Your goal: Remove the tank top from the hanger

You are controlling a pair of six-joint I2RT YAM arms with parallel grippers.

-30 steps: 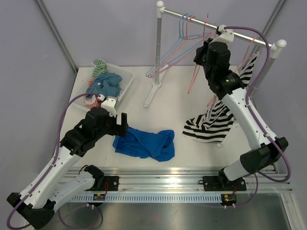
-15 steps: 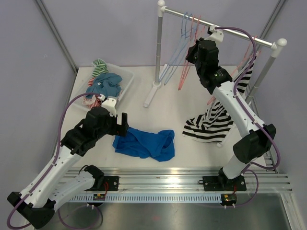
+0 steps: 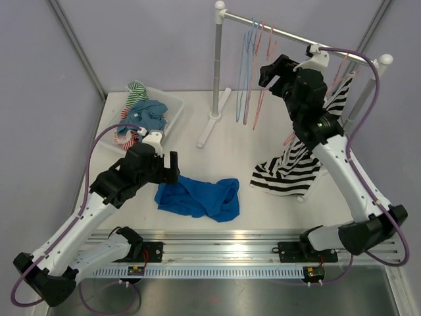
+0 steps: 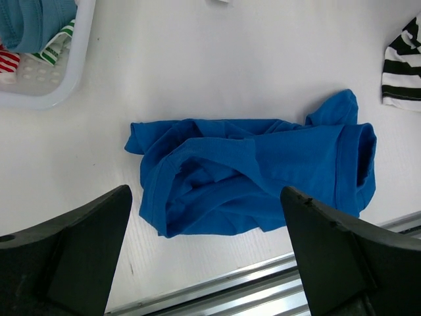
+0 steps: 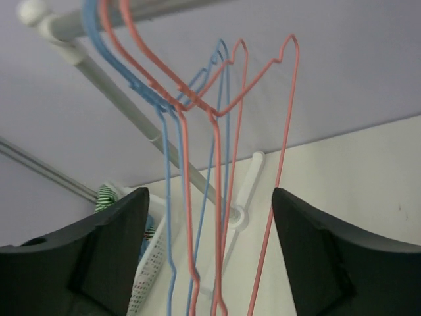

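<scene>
Lying crumpled, the blue tank top (image 4: 263, 164) sits beneath the left gripper (image 4: 205, 194).

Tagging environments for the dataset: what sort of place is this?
Probably a lab robot cell staged for laundry handling: a white metal garment rail with blue and pink wire hangers, a white plastic basket of clothes, all on a white tabletop boxed in by plain grey walls.

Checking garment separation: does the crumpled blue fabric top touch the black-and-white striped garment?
Apart. Top external view shows bare white table between blue top and striped garment.
</scene>
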